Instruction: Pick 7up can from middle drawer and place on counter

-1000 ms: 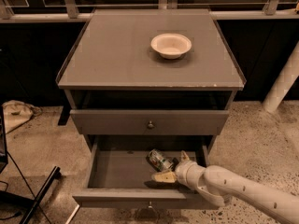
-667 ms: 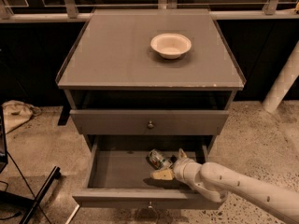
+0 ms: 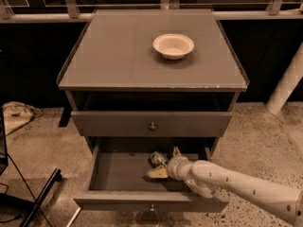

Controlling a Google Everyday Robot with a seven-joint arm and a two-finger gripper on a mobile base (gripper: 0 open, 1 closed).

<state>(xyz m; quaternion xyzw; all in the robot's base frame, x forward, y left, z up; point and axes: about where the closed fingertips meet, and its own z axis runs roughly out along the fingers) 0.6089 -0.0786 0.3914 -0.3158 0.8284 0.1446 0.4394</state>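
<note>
The 7up can (image 3: 157,158) lies on its side inside the open middle drawer (image 3: 118,171), right of its centre. My gripper (image 3: 166,163) reaches into the drawer from the right. Its fingers are apart, with one pale fingertip (image 3: 158,173) in front of the can and the other behind it. The can sits at the mouth of the jaws, resting on the drawer floor. The counter (image 3: 118,56) is the grey cabinet top above.
A white bowl (image 3: 173,45) stands on the counter, right of centre towards the back. A shut drawer front with a round knob (image 3: 152,126) overhangs the open drawer. A white pillar (image 3: 288,82) stands at right, and a dark stand leg (image 3: 40,193) and a bag (image 3: 16,115) at left.
My gripper has slid a little to the left, closing in around the can. The can, drawer and bowl have not moved.
</note>
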